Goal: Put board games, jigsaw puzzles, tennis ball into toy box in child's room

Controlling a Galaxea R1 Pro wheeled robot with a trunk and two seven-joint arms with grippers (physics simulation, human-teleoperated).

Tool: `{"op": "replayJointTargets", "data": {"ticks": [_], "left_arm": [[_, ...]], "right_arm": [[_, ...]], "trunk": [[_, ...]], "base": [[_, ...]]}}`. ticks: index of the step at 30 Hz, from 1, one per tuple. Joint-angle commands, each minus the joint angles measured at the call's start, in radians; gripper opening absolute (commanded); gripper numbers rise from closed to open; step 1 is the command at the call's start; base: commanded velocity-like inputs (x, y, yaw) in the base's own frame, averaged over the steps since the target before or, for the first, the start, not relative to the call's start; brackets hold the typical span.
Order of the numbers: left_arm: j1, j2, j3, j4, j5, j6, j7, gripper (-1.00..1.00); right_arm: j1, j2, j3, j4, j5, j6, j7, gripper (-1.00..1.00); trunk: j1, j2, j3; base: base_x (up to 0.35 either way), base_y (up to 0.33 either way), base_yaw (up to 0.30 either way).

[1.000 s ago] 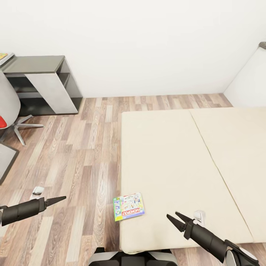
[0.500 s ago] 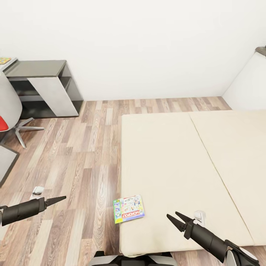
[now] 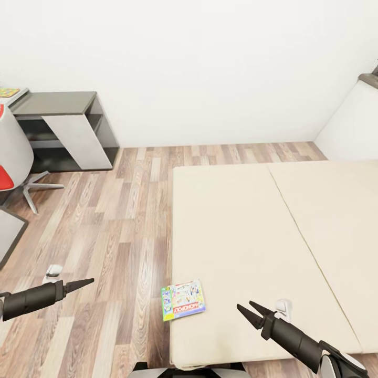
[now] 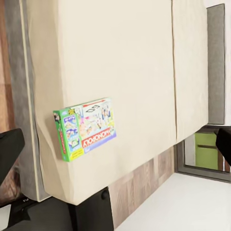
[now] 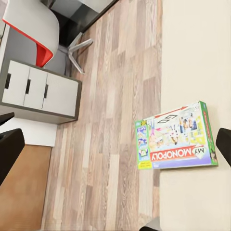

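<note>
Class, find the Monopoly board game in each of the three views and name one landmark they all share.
Head view: Monopoly board game lies low, left of centre, at the bed's near left corner.
Left wrist view: left of centre, by the mattress edge.
Right wrist view: right of centre, overhanging the floor slightly.
Shared landmark: the cream bed.

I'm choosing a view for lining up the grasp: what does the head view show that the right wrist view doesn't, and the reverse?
Head view alone: much of the bed, the dark shelf unit, and both arms, with both grippers open. Right wrist view alone: a white drawer cabinet and the box's lettering, My Monopoly, large enough to read. Both share: the board game lying flat at the bed's edge, the wood floor, and the red and white chair.
</note>
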Motion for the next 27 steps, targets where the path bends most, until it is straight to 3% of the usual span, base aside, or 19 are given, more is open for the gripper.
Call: {"op": "replayJointTargets", "data": {"ticks": [1, 27], "left_arm": [[0.000, 0.000, 0.000, 0.000, 0.002, 0.010, -0.002, 1.00], [0.000, 0.001, 0.000, 0.000, 0.004, 0.005, -0.008, 1.00]], "right_arm": [[-0.001, 0.001, -0.002, 0.000, -0.003, 0.008, 0.002, 1.00], [-0.001, 0.001, -0.002, -0.001, -0.004, 0.008, 0.000, 1.00]], "trunk": [[0.001, -0.001, 0.000], [0.001, -0.001, 0.043]], "base": [[0.000, 0.000, 0.000], [0.000, 0.000, 0.000]]}}
